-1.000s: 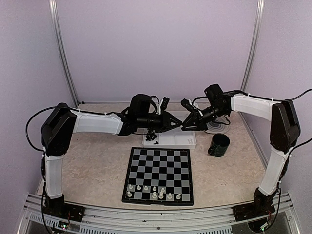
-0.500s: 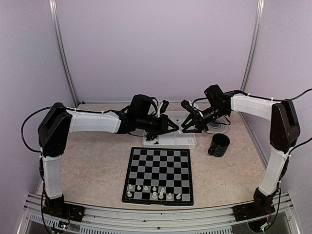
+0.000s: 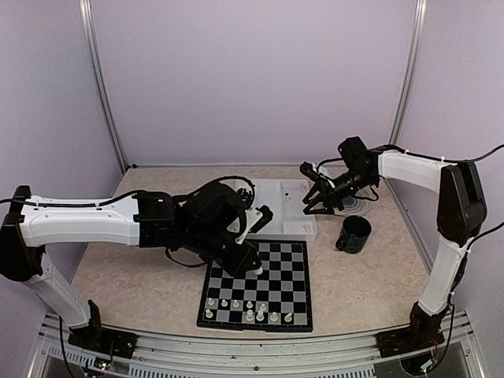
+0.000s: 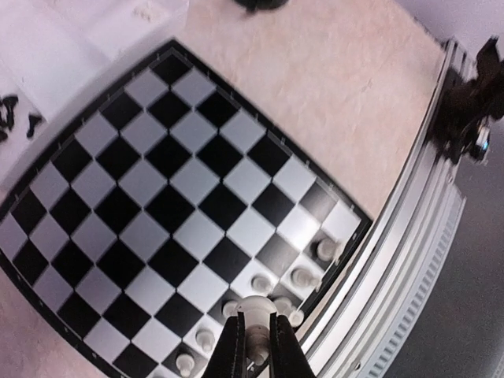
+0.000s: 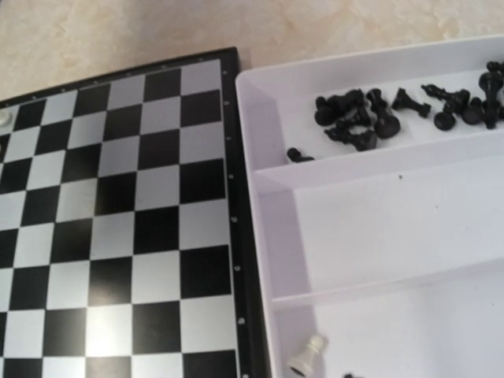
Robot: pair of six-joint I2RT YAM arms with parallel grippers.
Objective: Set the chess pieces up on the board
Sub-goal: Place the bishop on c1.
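Note:
The board [image 3: 277, 269] lies in front of the arms, with several white chess pieces [image 3: 250, 313] standing in its nearest rows. My left gripper [image 3: 253, 268] hovers over the board's near half, shut on a white piece [image 4: 254, 309] held between its fingers [image 4: 235, 350], above the standing white pieces [image 4: 303, 277]. My right gripper [image 3: 314, 189] hangs open above the white tray [image 3: 293, 214], with nothing in it. Its fingers stay out of the right wrist view. That view shows black pieces [image 5: 354, 118] in one tray compartment and a white pawn [image 5: 309, 356] lying in another.
The white tray [image 5: 378, 228] sits against the board's far edge [image 5: 236, 197]. A black cup [image 3: 353, 234] stands to the right of the board. A metal rail [image 3: 252, 350] runs along the table's near edge, close in front of the board.
The left arm swung from above the tray down over the board's near half, carrying the white piece. The right gripper drew back to the right and opened.

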